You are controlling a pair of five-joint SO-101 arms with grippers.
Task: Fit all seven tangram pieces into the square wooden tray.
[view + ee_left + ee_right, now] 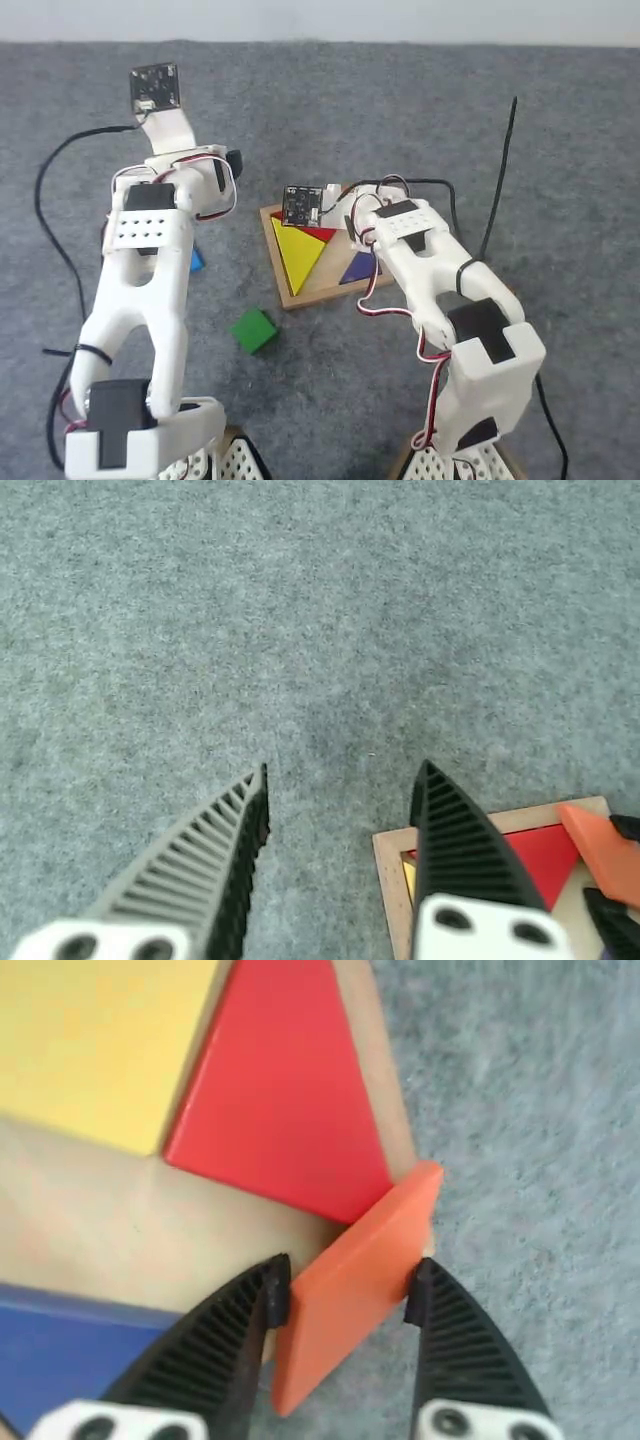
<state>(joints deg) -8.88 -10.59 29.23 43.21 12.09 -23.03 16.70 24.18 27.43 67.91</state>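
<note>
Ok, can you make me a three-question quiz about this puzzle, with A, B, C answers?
1. Where is the green piece? A in the tray; B on the carpet; C in a gripper.
2. What colour is the piece in the right gripper? A orange; B yellow; C green.
3. How is the left gripper? A shut on a piece; B shut, empty; C open, empty.
Answers: 1 B, it lies on the carpet outside the tray. 2 A, it grips an orange piece. 3 C, its jaws stand apart over bare carpet.
</note>
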